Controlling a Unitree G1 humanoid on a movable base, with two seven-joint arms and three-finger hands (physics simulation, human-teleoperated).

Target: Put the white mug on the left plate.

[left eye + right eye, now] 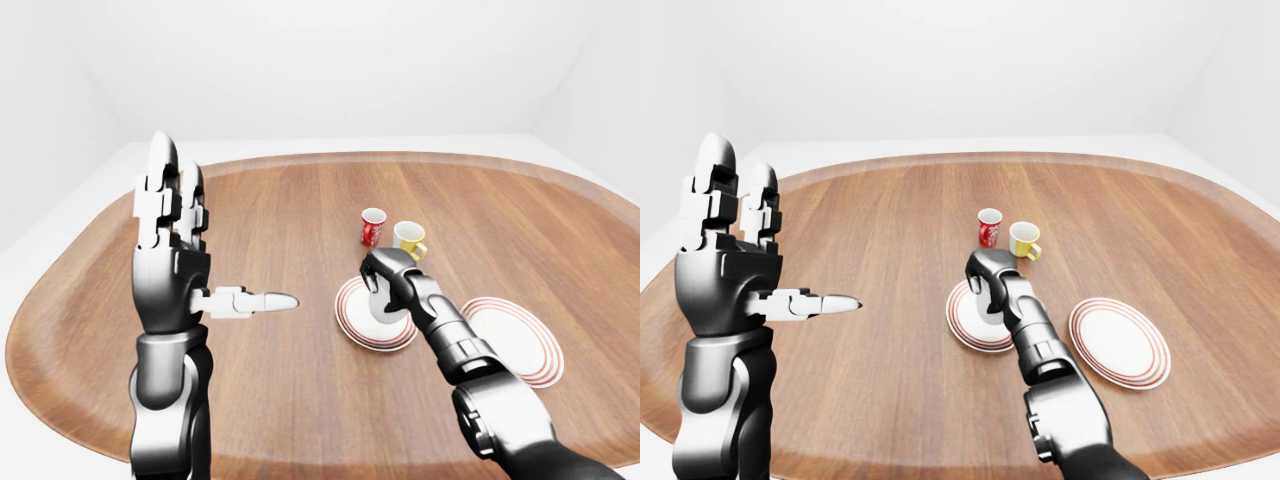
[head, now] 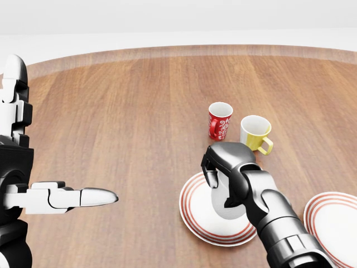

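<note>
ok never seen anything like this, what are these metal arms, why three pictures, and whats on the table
It's a simulated humanoid robot, and all three pictures come from cameras on its head, looking out over its own arms. Two are its left and right eyes, so they nearly match.

The left hand is raised with open fingers and holds nothing. The right hand is closed round a white mug, over the left plate; whether the mug already rests on it, I can't tell.

Also on the wooden table: a red mug, a yellow mug, and an empty right plate.
</note>
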